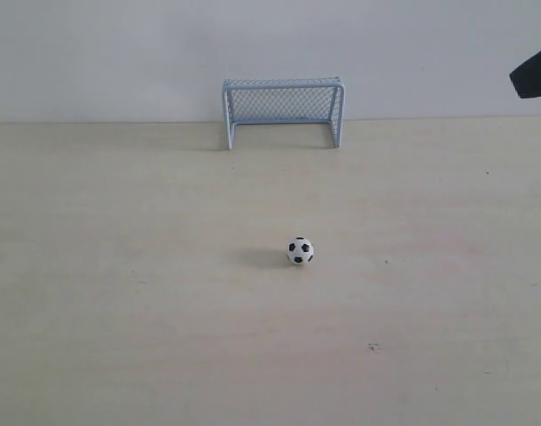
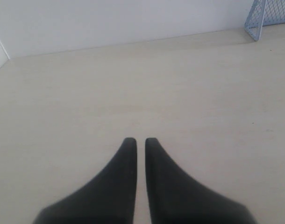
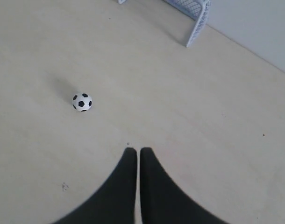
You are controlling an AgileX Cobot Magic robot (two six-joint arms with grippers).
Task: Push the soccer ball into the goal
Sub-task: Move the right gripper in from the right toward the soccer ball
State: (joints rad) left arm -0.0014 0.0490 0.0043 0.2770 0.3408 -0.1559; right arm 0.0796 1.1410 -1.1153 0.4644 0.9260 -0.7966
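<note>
Fingers of the left gripper (image 2: 140, 140) and right gripper (image 3: 134, 150) sit pressed almost together. The soccer ball (image 1: 300, 251) lies midway on the table (image 1: 120, 355), the goal (image 1: 283, 111) well apart at its far edge.

Open counter (image 1: 146, 293) is stretching all around the soccer ball (image 1: 300, 251); only the goal (image 1: 283, 111) is standing at the far edge, by the wall (image 1: 93, 53).
</note>
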